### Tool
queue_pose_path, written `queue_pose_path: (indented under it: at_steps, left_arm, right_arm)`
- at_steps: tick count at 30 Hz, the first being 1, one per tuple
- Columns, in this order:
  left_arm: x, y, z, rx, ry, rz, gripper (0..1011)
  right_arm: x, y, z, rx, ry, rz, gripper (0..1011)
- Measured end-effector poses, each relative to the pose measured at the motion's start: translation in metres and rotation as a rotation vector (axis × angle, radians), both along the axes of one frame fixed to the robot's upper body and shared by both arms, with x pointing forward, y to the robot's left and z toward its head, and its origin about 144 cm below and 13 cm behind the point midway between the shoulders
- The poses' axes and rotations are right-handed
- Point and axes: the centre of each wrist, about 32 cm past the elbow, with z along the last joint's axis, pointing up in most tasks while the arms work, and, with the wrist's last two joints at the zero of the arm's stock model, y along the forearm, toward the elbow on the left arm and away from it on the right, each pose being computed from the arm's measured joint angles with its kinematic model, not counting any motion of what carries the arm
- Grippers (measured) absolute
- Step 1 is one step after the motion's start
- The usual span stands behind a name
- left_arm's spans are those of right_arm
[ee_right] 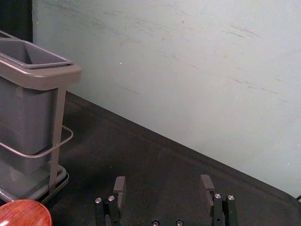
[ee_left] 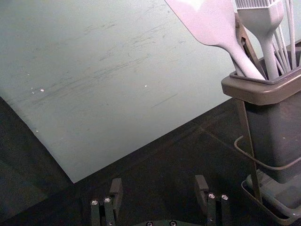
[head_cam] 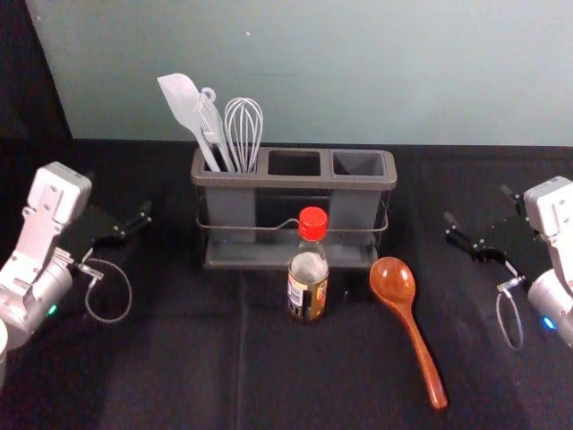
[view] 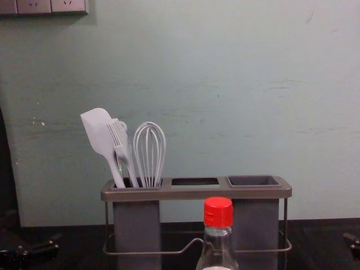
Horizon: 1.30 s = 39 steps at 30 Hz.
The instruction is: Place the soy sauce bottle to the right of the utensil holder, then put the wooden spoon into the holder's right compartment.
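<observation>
I see the spoon (head_cam: 416,345) on the surface (head_cam: 161,376), lower right of the frame. The bottle (head_cam: 309,278) stands near its bowl, just right of centre. My left tool (head_cam: 121,195), mid-left, and right tool (head_cam: 476,203), mid-right, both gape wide. The holder (head_cam: 295,180) stands behind the bottle, utensils (head_cam: 243,133) in its left compartment.

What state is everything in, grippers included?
Soy sauce bottle: upright, capped, in front of holder.
Wooden spoon: lying down, bowl toward holder.
Utensil holder: upright, right compartment empty.
Spatula: standing in left compartment.
Brush: standing there.
Whisk: standing there.
Left gripper: open, empty, left of holder.
Right gripper: open, empty, right of holder.
</observation>
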Motion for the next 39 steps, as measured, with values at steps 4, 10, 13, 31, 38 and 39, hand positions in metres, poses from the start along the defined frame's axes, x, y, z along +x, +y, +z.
queue_pose_path:
  at_steps: [4,10,13,31,38,39]
  left_arm:
    - [0.0000,0.0000,0.0000,0.000,0.000,0.000,1005]
    - [0.0000,0.0000,0.0000,0.000,0.000,0.000,1005]
    - [0.0000,0.0000,0.0000,0.000,0.000,0.000,1005]
    - [0.0000,0.0000,0.0000,0.000,0.000,0.000,1005]
    - [0.0000,0.0000,0.0000,0.000,0.000,0.000,1005]
    - [0.0000,0.0000,0.0000,0.000,0.000,0.000,1005]
  right_arm:
    - [0.0000,0.0000,0.0000,0.000,0.000,0.000,1002]
    - [0.0000,0.0000,0.0000,0.000,0.000,0.000,1003]
    - [0.0000,0.0000,0.0000,0.000,0.000,0.000,1003]
    - [0.0000,0.0000,0.0000,0.000,0.000,0.000,1002]
    - [0.0000,0.0000,0.0000,0.000,0.000,0.000,1002]
    - [0.0000,0.0000,0.0000,0.000,0.000,0.000,1002]
